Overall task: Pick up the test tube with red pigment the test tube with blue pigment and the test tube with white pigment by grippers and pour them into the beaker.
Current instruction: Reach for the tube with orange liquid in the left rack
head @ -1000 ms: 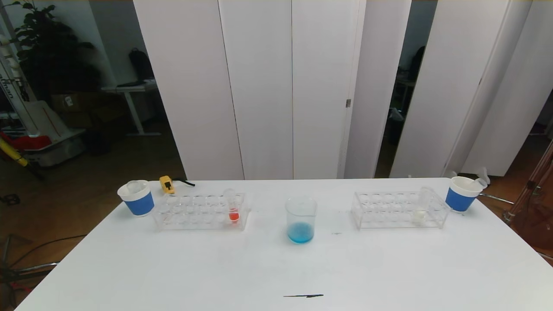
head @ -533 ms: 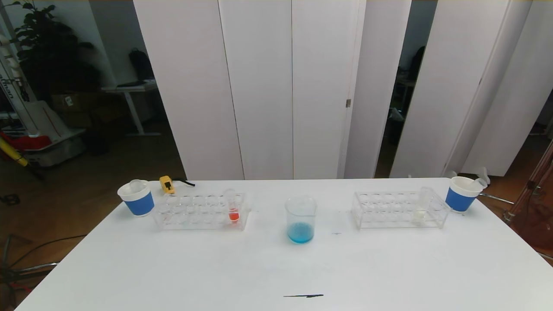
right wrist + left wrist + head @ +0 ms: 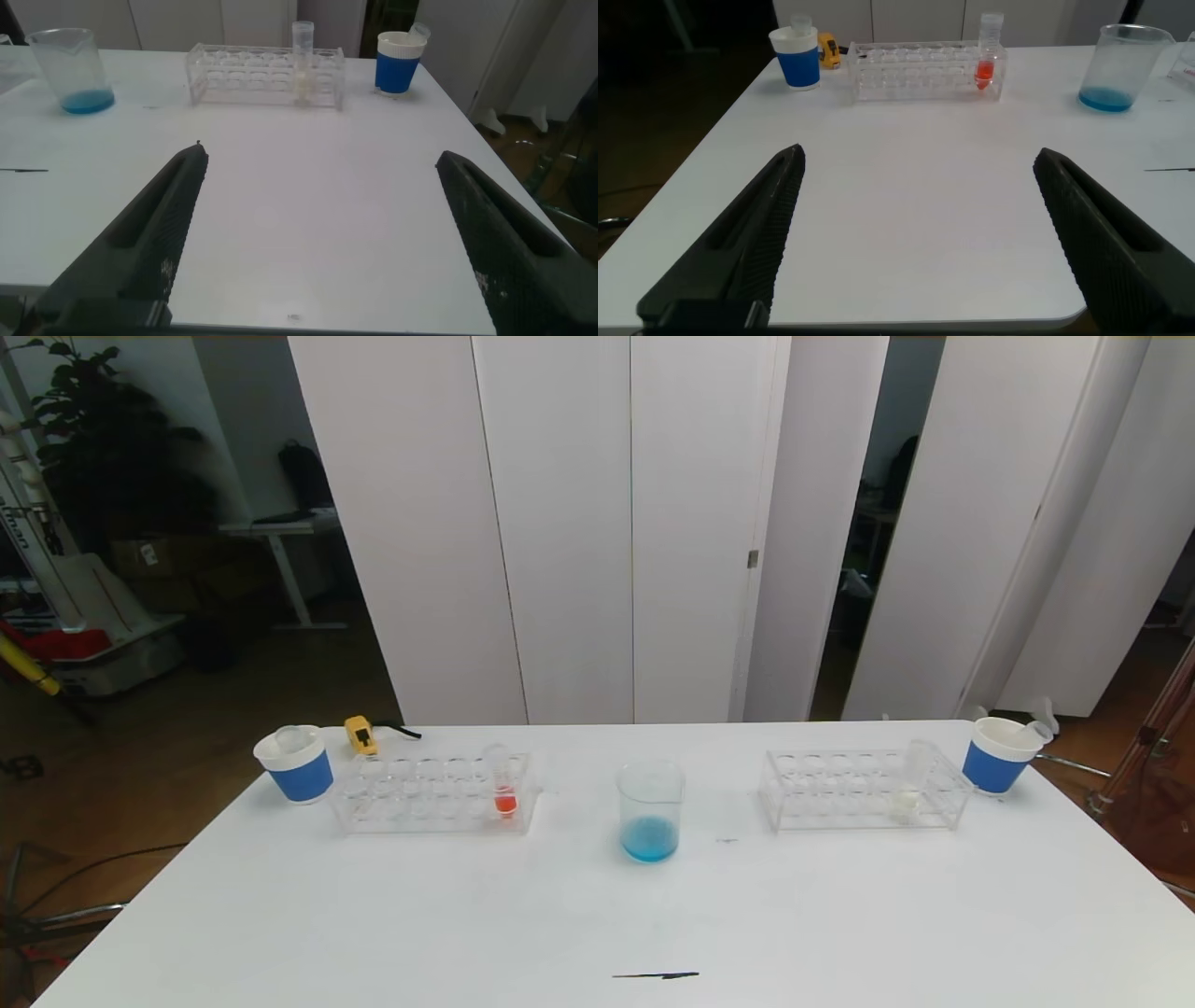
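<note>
The test tube with red pigment (image 3: pixel 504 786) stands upright at the right end of the left clear rack (image 3: pixel 411 795). The test tube with white pigment (image 3: pixel 909 786) stands near the right end of the right rack (image 3: pixel 822 791). Between the racks is the beaker (image 3: pixel 651 812), with blue liquid at its bottom. The test tube with blue pigment is out of view. Neither arm shows in the head view. My left gripper (image 3: pixel 919 152) hangs open over the table's near left edge, far from the red tube (image 3: pixel 988 58). My right gripper (image 3: pixel 321 153) hangs open at the near right, far from the white tube (image 3: pixel 303 67).
A blue-banded paper cup (image 3: pixel 297 765) stands left of the left rack, and another (image 3: pixel 997 756) right of the right rack. Behind the left rack lies a small yellow object (image 3: pixel 360 735). A black mark (image 3: pixel 653 975) is on the table near its front edge.
</note>
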You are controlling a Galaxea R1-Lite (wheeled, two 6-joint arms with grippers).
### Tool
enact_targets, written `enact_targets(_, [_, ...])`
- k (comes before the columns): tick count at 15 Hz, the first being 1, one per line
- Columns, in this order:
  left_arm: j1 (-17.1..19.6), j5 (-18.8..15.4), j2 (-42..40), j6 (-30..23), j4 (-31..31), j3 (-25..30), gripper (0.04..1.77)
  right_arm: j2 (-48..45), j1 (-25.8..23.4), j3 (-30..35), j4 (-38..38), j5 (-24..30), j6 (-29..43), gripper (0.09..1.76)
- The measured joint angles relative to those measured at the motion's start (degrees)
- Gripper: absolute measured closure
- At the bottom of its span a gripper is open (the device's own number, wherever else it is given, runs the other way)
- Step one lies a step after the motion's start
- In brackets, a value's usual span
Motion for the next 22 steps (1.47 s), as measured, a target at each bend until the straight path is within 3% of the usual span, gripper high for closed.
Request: enact_targets(22, [0.0,0.05,0.05,0.01,-0.35,0.17,0.06,0.0,0.02,0.0,0.0,0.0,0.0,0.1])
